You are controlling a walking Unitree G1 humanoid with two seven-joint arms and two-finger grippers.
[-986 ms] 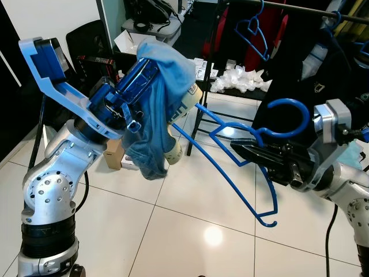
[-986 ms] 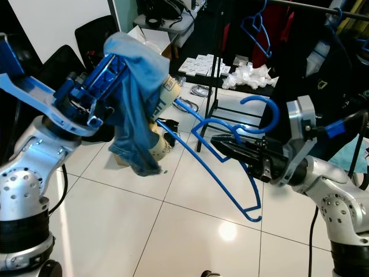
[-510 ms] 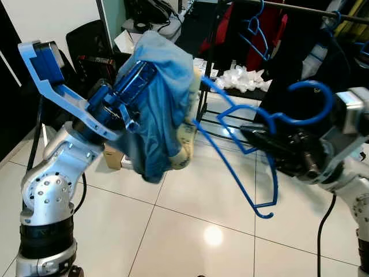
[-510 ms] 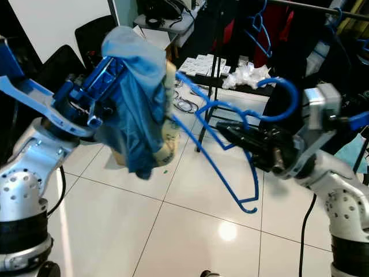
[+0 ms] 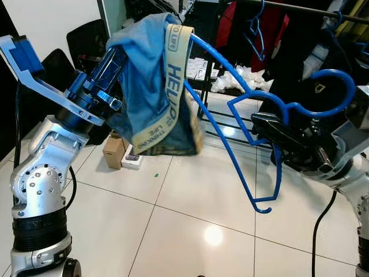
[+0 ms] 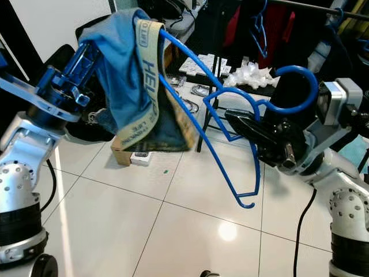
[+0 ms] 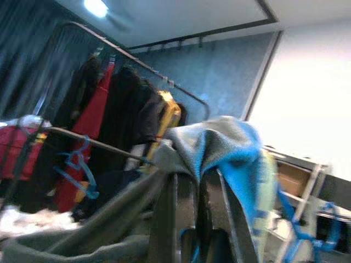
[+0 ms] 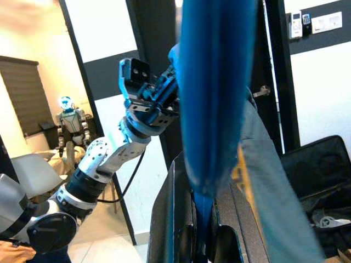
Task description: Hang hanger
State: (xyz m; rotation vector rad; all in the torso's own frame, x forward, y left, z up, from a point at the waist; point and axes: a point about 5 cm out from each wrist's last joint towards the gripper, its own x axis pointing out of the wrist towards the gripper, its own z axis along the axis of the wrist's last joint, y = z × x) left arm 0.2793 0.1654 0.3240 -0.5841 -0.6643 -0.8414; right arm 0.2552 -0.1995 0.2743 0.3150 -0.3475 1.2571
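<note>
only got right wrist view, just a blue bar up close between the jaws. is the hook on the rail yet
observer: no. The right gripper holds the blue hanger by its neck, and the hook is free in the air, below the clothes rail.
operator: anything on the hanger
observer: a blue garment with a cream lettered band is draped over the hanger's far shoulder and over the left gripper.
operator: whats on the rail
observer: an empty blue hanger hangs there, with red and dark clothes beside it.
</note>
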